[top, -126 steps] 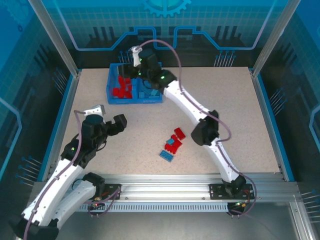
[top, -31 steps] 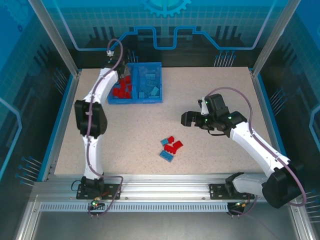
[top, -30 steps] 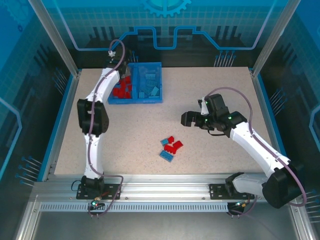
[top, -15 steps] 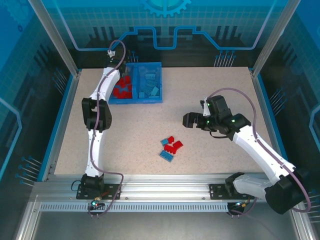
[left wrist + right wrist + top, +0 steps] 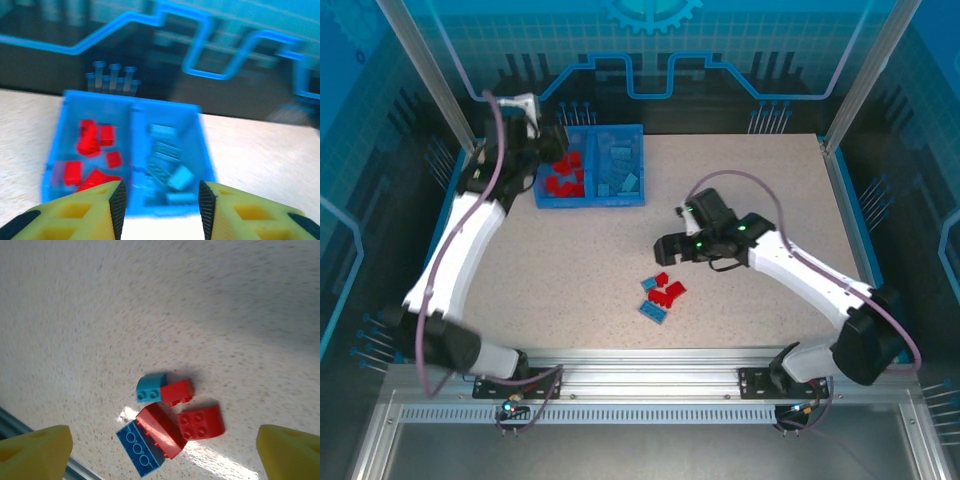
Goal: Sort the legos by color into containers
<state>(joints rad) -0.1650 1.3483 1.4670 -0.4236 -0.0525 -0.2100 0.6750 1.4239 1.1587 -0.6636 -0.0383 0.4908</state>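
Both pincers gape empty: the right gripper (image 5: 667, 248) spreads wide near five loose legos (image 5: 159, 430) at lower centre, three red, two blue; the left gripper (image 5: 161, 210) hangs parted before the one bin (image 5: 165, 103), red bricks (image 5: 92, 150) in its left compartment, pale blue bricks (image 5: 167, 165) in its right. Blur defeats counting those. Speckled beige table (image 5: 770, 180), blue-lit walls (image 5: 770, 60) behind.
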